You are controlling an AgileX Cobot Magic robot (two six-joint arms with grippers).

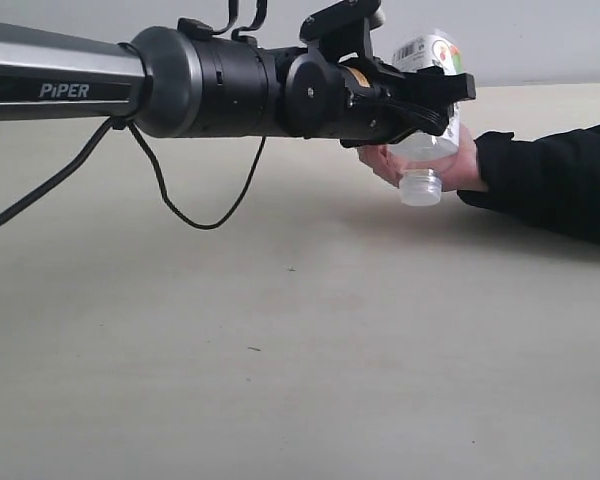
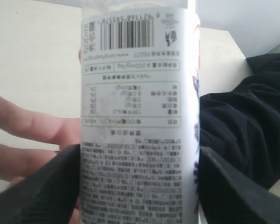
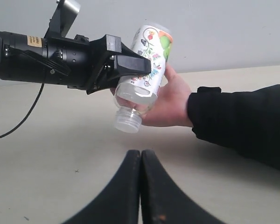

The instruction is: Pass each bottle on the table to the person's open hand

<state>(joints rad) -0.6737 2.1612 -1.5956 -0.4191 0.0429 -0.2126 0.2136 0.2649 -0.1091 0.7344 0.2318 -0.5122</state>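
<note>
Bottle (image 1: 430, 55): tilted, cap down, above table (image 1: 280, 380) | left gripper (image 1: 452, 103): clamped on bottle's body | hand (image 1: 467, 165): palm cupped against bottle | right gripper (image 3: 141, 156): fingers pressed together, holding nothing

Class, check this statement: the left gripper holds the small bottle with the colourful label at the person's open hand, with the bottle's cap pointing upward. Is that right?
One detail is wrong. The cap points downward, not upward: the small bottle is tilted with its base uppermost, as the right wrist view shows. The rest stands: the left gripper holds it at the person's hand.
</note>
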